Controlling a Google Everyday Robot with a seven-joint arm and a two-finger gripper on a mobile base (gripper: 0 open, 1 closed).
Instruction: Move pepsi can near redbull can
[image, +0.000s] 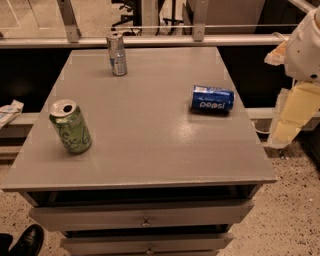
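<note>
A black shoe (25, 242) shows at the lower left on the speckled floor, cut off by the frame. A white object (7, 112) lies beyond the left edge of the grey desk (150, 150); only part of it is in view and what it is cannot be told. A green can (70, 126) with a scribbly pattern stands upright near the desk's left edge, its opened top showing. The redbull can (116, 54) stands upright close to the far edge, left of the middle. Well apart from it, the pepsi can (212, 99) lies on its side near the right edge, its lettering upside down. Past the right edge, off the desk, the gripper (290, 125) hangs as pale yellowish shapes under a white arm (305, 47) partly cut off by the frame; whether it is spread or pressed together cannot be told. It touches no can. Two drawers (145, 215) show below the front edge, the lower one cut off.
</note>
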